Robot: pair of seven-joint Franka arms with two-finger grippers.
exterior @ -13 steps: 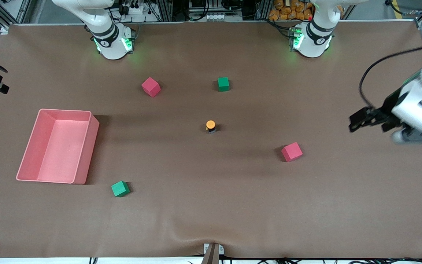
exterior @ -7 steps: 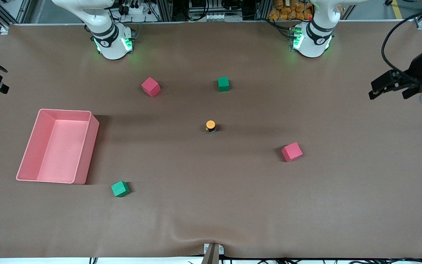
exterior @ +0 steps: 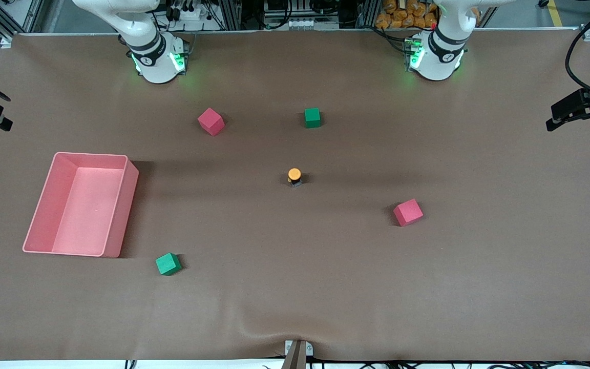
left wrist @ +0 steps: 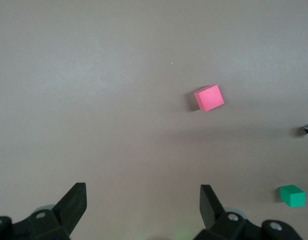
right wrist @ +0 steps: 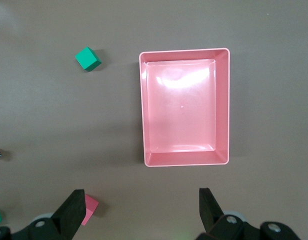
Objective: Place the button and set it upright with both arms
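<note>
- Button [exterior: 294, 177]: upright at frame centre of the front view, orange cap up, bare mat all round; nearest cube well apart.
- Left gripper [exterior: 579, 110]: at the frame's right edge, over the mat's end; fingers [left wrist: 74, 200] spread wide, empty.
- Right gripper [right wrist: 141, 212]: fingers wide, empty, above the pink bin [exterior: 121, 215] at mid-left of the front view.

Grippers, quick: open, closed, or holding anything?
Left gripper: open, empty, over bare table at the left arm's end.
Right gripper: open, empty, over the table beside the pink bin.
</note>
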